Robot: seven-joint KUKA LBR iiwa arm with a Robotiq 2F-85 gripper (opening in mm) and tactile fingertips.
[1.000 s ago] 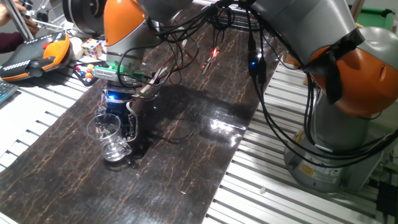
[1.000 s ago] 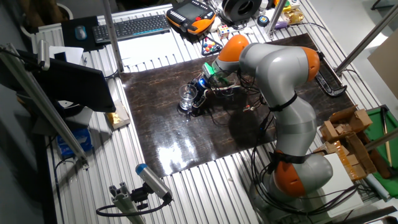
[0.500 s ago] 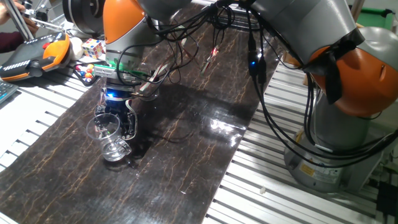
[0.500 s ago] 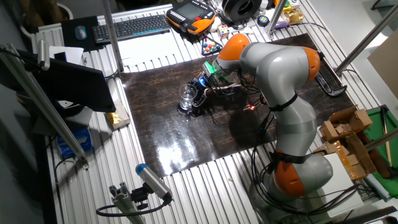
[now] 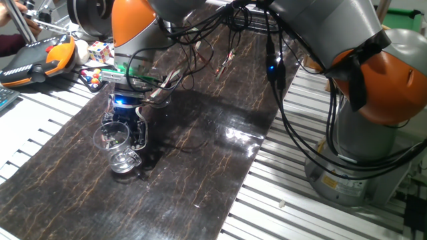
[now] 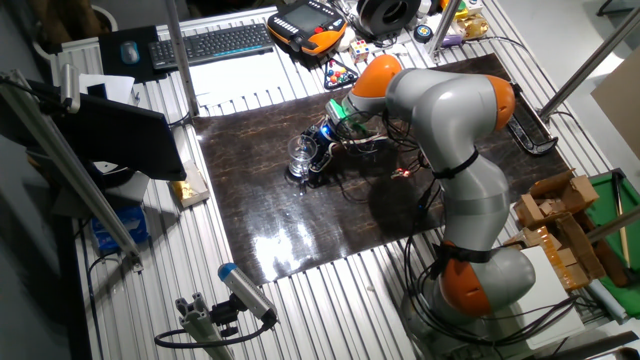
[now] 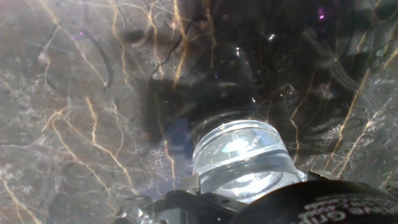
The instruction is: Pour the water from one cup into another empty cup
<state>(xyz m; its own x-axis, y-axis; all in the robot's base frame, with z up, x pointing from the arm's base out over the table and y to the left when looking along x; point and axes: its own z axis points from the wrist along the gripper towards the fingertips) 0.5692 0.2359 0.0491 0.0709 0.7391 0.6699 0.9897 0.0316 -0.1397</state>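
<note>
My gripper (image 5: 125, 137) points down over the dark marbled mat (image 5: 200, 167), open around the clear cup (image 5: 111, 137), whose wide rim shows between the black fingers (image 5: 139, 135). Directly below the rim a thick glass base stands on the mat. The clear outlines overlap, so I cannot tell whether rim and base are one glass or two, or whether two glasses would be touching. The other fixed view shows the same cluster, the gripper (image 6: 313, 155) beside the glass (image 6: 299, 153). In the hand view thick round glass (image 7: 239, 155) sits right at the fingers, with a fainter glass wall (image 7: 233, 74) beyond. No water can be made out.
Loose cables (image 5: 193, 60) trail over the mat behind the hand. A teach pendant (image 5: 37, 57), a puzzle cube (image 5: 100, 50) and small coloured balls (image 5: 92, 75) lie on the slatted table beyond the mat's far left corner. The arm's base (image 5: 360, 153) stands at the right.
</note>
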